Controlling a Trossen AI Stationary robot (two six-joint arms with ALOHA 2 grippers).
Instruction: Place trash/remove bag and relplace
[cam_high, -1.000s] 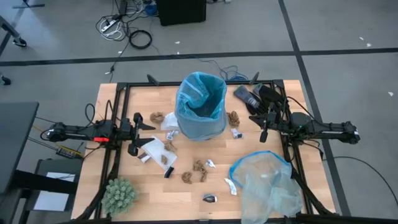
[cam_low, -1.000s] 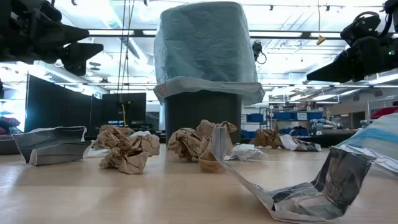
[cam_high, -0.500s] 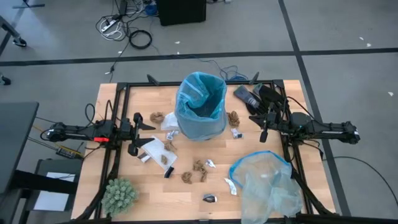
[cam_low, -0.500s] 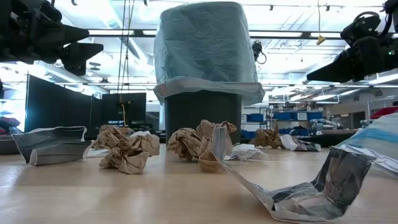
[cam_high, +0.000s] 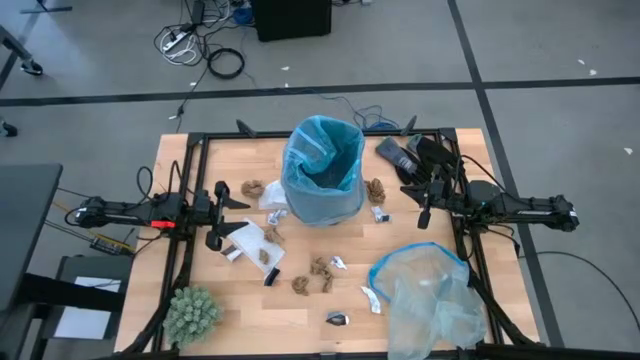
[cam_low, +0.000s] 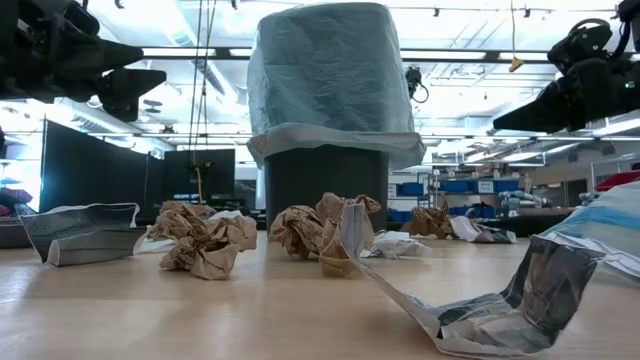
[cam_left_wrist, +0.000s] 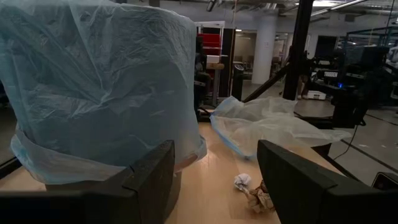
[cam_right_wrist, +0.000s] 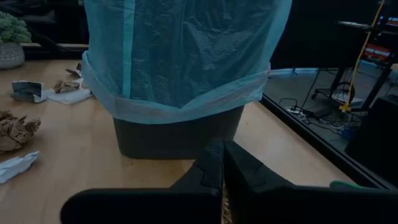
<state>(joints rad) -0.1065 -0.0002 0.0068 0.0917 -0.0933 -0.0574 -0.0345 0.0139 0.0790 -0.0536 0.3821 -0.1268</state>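
My left gripper (cam_high: 214, 214) hangs w/ fingers apart, nothing held, just beside the trash (cam_high: 262, 245) scattered in front of the bag (cam_high: 323, 170)-lined bin mid-table. Right gripper (cam_high: 424, 212) is pressed shut, empty, other side of bin. Left's nearer most scraps, so I'd start there.

black arms (cam_high: 130, 211), red mark (left), blk cables
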